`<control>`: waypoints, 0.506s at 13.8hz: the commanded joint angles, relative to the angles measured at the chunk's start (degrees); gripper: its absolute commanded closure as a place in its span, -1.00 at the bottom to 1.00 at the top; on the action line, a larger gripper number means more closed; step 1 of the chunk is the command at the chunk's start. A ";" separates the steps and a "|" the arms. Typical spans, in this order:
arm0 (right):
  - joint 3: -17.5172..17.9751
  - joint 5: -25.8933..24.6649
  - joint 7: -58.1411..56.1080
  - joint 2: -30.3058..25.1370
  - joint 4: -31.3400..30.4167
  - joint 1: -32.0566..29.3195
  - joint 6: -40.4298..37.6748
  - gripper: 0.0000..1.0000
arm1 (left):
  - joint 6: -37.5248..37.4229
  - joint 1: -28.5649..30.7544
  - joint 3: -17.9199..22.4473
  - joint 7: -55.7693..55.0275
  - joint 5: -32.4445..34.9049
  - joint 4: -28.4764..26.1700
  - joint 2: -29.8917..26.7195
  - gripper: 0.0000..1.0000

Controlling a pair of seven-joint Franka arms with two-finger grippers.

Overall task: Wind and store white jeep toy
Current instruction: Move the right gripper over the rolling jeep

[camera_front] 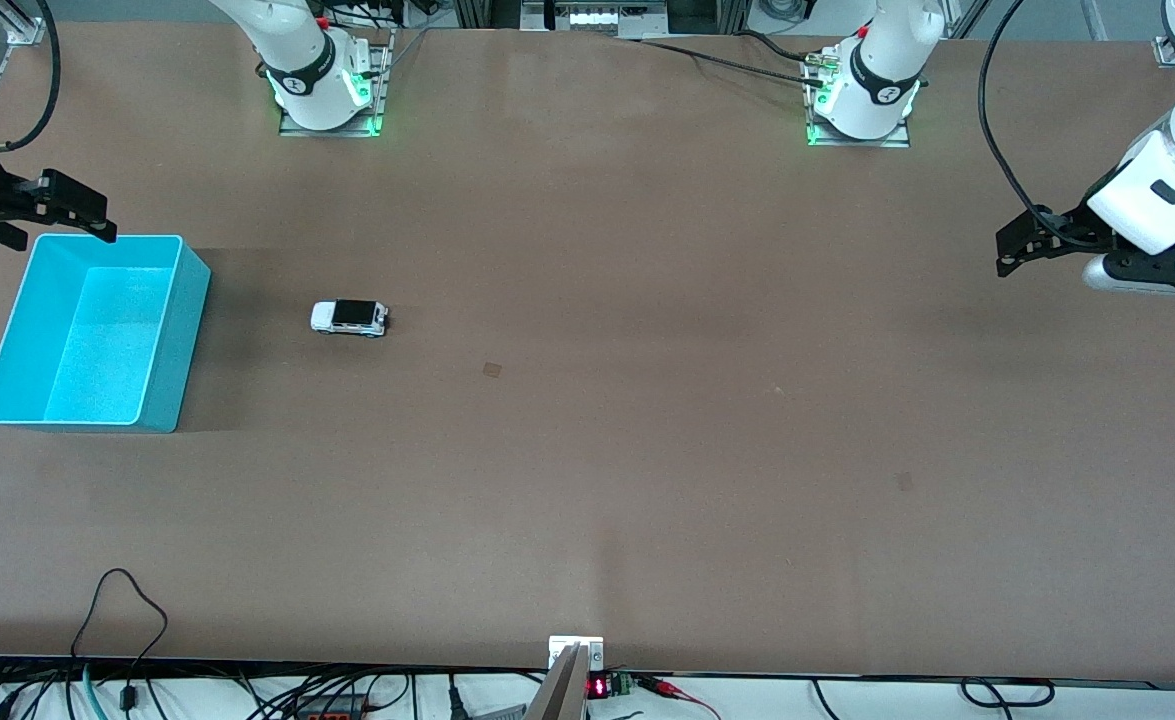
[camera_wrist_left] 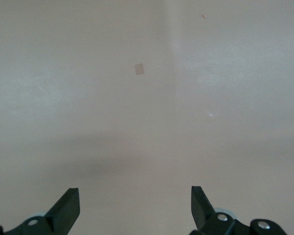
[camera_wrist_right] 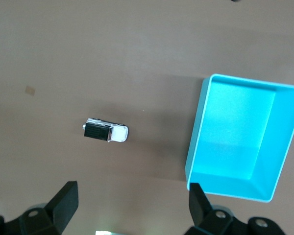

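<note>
The white jeep toy [camera_front: 349,318] stands on the brown table, beside the turquoise bin [camera_front: 97,335] on the side toward the left arm's end. It also shows in the right wrist view [camera_wrist_right: 106,131] with the bin [camera_wrist_right: 242,139], which is empty. My right gripper [camera_front: 82,212] is open and empty, up in the air over the bin's rim at the right arm's end of the table; its fingers [camera_wrist_right: 64,199] stand wide apart. My left gripper [camera_front: 1022,250] is open and empty, held high over bare table at the left arm's end; its fingers [camera_wrist_left: 67,208] are wide apart.
Cables and a small device [camera_front: 597,686] lie along the table edge nearest the front camera. Small darker patches [camera_front: 492,370] mark the tabletop. The two arm bases [camera_front: 327,80] stand along the table edge farthest from the front camera.
</note>
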 commanded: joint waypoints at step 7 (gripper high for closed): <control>0.04 -0.64 -25.24 4.55 -3.63 7.15 -3.52 -1.00 | -2.91 -0.41 1.13 2.11 -0.23 -0.69 -1.46 -1.00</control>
